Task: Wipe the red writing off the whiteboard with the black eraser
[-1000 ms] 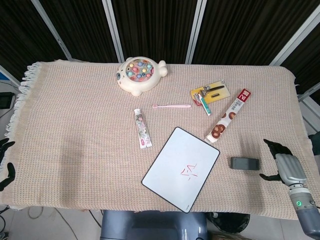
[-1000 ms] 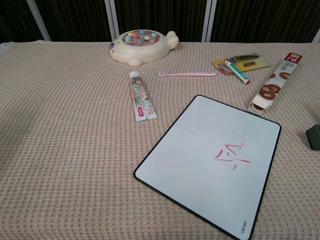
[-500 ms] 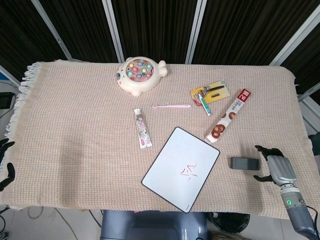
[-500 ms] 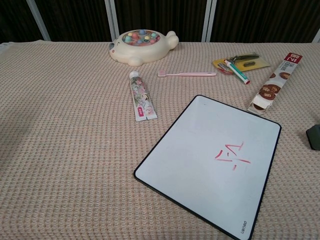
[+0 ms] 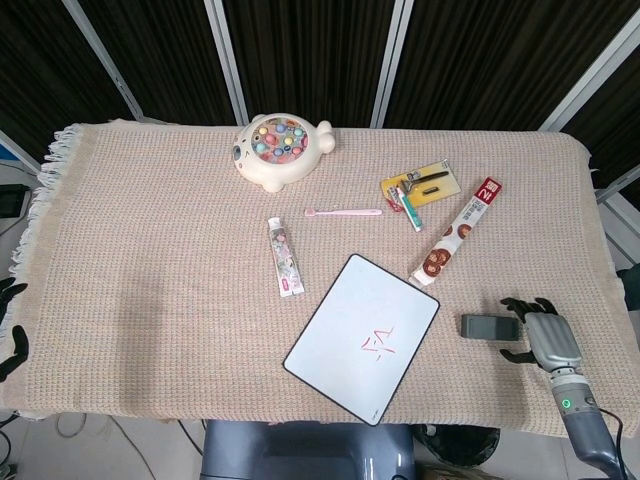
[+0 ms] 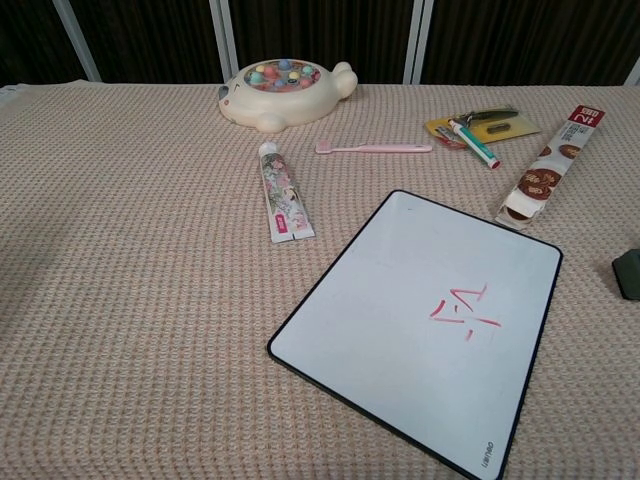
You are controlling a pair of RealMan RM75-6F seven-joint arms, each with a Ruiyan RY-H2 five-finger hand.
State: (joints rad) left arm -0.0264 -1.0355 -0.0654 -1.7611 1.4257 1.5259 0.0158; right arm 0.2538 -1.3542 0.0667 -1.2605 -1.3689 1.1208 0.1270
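Dark curtains with pale metal posts stand behind a table covered by a beige woven cloth (image 5: 150, 250). Near the front edge lies the whiteboard (image 5: 362, 337), turned at an angle, its black rim unbroken and the red writing (image 5: 378, 345) sitting toward its right half. Just to the right of the board, apart from it, lies the black eraser (image 5: 489, 326) flat on the cloth; the chest view catches only its left end at the frame edge (image 6: 629, 273).

The right hand (image 5: 541, 337) is at the eraser's right end, its dark fingers (image 5: 514, 307) spread and curved toward the block. They seem to reach its end, though from above I cannot tell whether they touch it; nothing is held. The left hand (image 5: 10, 330) shows only as a few dark fingertips at the far left edge of the head view, apparently apart and holding nothing.

Farther back lie a toothpaste tube (image 5: 285, 257), a pink toothbrush (image 5: 343, 212), a cream fishing toy (image 5: 281, 149) with coloured pieces, a yellow card (image 5: 416, 184) with small tools, a marker (image 5: 409, 208) and a long biscuit box (image 5: 459, 230) that ends near the board's upper right corner.
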